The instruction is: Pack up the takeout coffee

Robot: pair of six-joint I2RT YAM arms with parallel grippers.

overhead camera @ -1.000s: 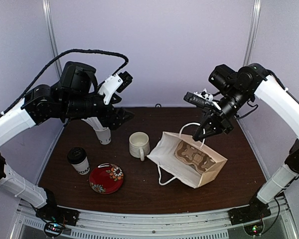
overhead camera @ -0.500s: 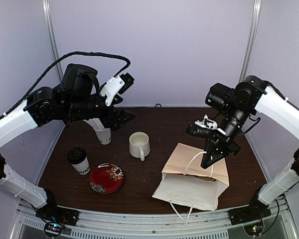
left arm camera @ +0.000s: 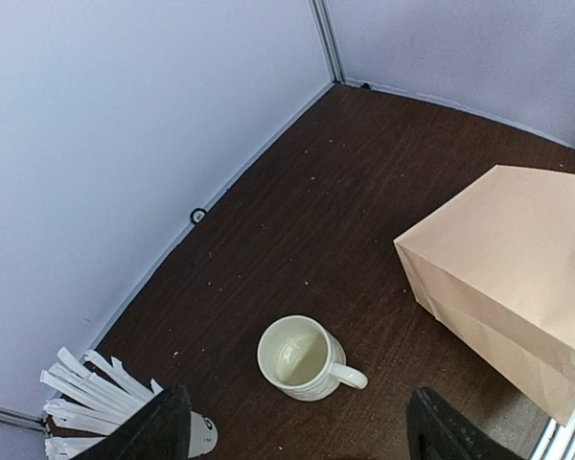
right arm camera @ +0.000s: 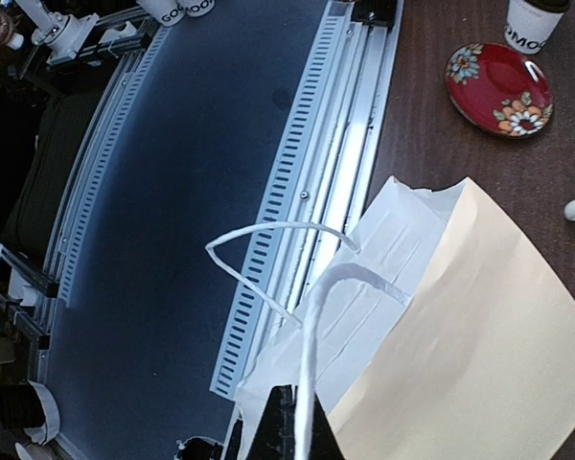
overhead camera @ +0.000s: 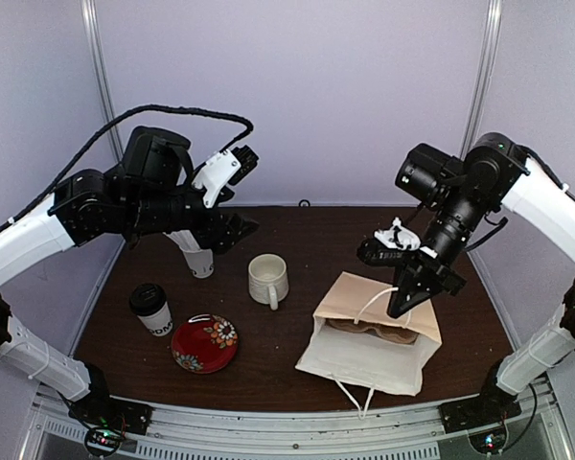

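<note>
Pale lavender walls close in a dark brown table (overhead camera: 297, 240), and near its front left stands the takeout coffee (overhead camera: 153, 310), upright under its black lid (overhead camera: 147, 295), just beside a red flowered plate (overhead camera: 204, 343) and well apart from both arms. From above, its black lettering shows only a partial "OM". In the right wrist view the cup is cut off by the top edge and the letters read roughly "OMO". A white mug (left arm camera: 301, 359) stands mid-table with no marking visible, and a paper cup of white straws (left arm camera: 187, 431) is half hidden behind a dark finger of the left gripper (left arm camera: 292, 436), whose jaws stand wide apart on nothing, up above the table. The right gripper (right arm camera: 287, 431) has its jaws together on one white cord handle (right arm camera: 307, 355) of the paper bag (overhead camera: 369, 335). The fingertips themselves are dark and mostly cut off at the frame's bottom. The bag's second handle (right arm camera: 259, 240) loops free. A brown cardboard cup tray shows inside the bag's mouth.
</note>
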